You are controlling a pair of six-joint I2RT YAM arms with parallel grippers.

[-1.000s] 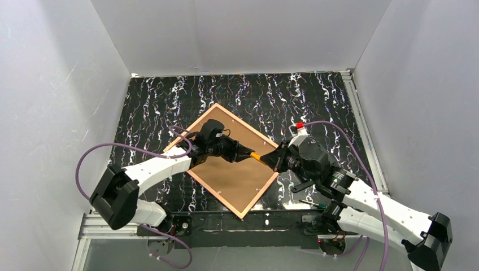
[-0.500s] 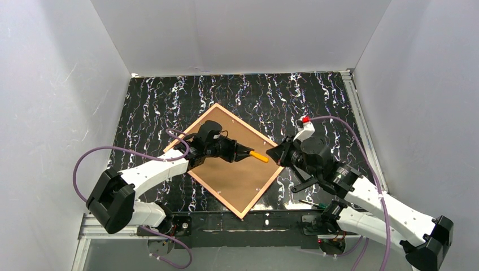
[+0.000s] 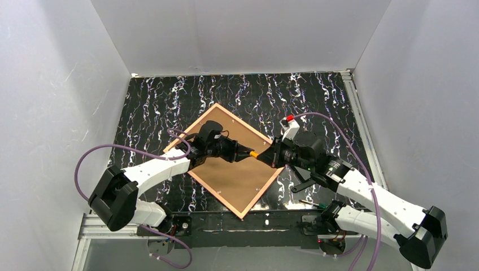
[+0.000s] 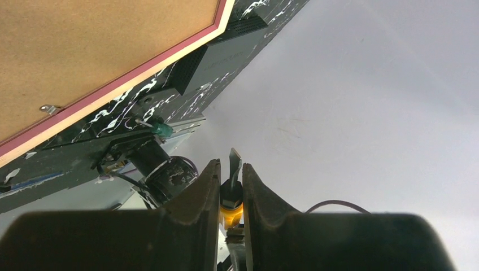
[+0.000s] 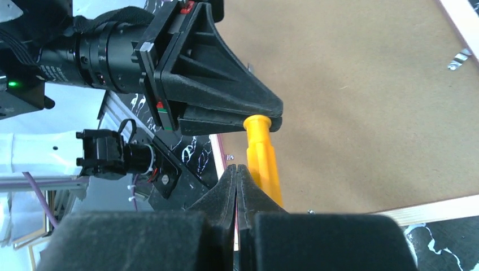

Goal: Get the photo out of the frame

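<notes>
Pinching tool (image 5: 264,164): left hand (image 3: 247,152) | right hand (image 3: 264,158) pressed together (empty) | frame (image 3: 231,182) back-up, photo apparently hidden

links (image 3: 158,169): white | joints (image 3: 116,197): black | cables (image 3: 107,148): purple | jaws: black, wedge-shaped | red cap (image 3: 290,118)

Right gripper (image 5: 237,189), closed, at six o'clock; yellow handle (image 5: 264,161) beside it meets left gripper (image 5: 270,116) over brown board (image 5: 361,84).

far table (image 3: 254,93) lies free beyond the frame (image 3: 231,183).
</notes>
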